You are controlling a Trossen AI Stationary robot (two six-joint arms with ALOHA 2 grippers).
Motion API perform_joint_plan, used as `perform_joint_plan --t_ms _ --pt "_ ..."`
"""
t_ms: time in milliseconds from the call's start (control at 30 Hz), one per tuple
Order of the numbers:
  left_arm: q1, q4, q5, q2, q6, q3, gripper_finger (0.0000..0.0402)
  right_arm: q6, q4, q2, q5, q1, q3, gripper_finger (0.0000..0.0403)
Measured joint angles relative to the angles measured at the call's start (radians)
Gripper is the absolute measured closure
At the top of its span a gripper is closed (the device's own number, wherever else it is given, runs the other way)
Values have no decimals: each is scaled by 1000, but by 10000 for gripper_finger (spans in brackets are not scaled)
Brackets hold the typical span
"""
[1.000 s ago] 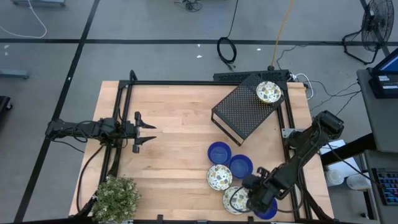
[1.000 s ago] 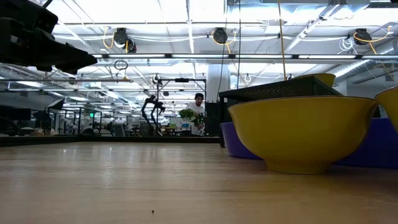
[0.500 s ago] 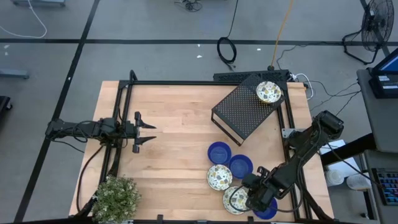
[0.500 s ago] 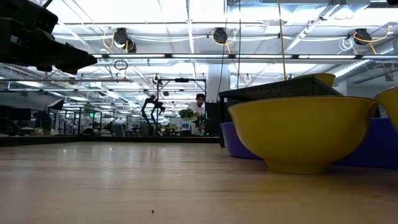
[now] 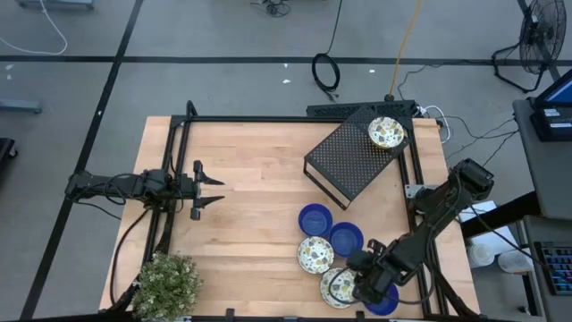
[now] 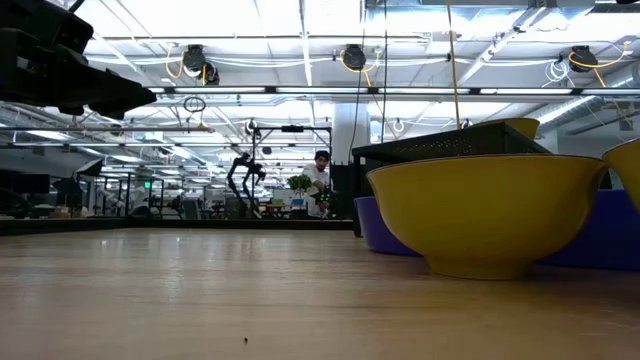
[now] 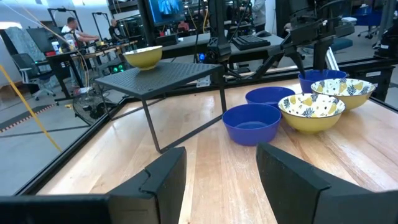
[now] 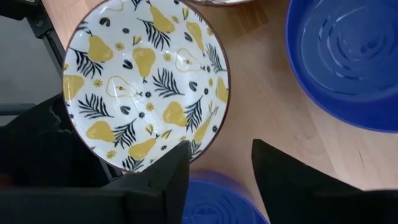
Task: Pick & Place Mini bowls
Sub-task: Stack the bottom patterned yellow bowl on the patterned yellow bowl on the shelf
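Five mini bowls sit clustered on the table's near right part. Two are blue [image 5: 315,219] [image 5: 346,239] and two are cream with a yellow pear pattern [image 5: 315,255] [image 5: 338,286]. The third blue one [image 5: 384,302] is mostly hidden under the right arm. A sixth, patterned bowl [image 5: 386,133] rests on the black perforated box [image 5: 349,159]. My right gripper [image 5: 357,288] [image 8: 217,165] hangs open over the near patterned bowl [image 8: 146,84] and the blue bowl [image 8: 217,202] beside it. My left gripper [image 5: 212,190] [image 7: 221,180] waits open at the table's left.
A potted plant [image 5: 167,284] stands at the table's near left corner. A black frame [image 5: 295,119] runs along the table's edges. The wood between the left gripper and the bowls is bare [image 5: 255,206]. In the low view a person [image 6: 320,180] stands far back in the room.
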Motion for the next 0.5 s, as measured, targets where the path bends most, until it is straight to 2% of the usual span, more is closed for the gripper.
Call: perform_joint_plan --t_ms 167,500 --pt "0 0 0 0 0 0 204 2 11 0 11 -4 0 217" --pt "0 0 0 0 0 0 204 30 25 31 22 -12 -1 222"
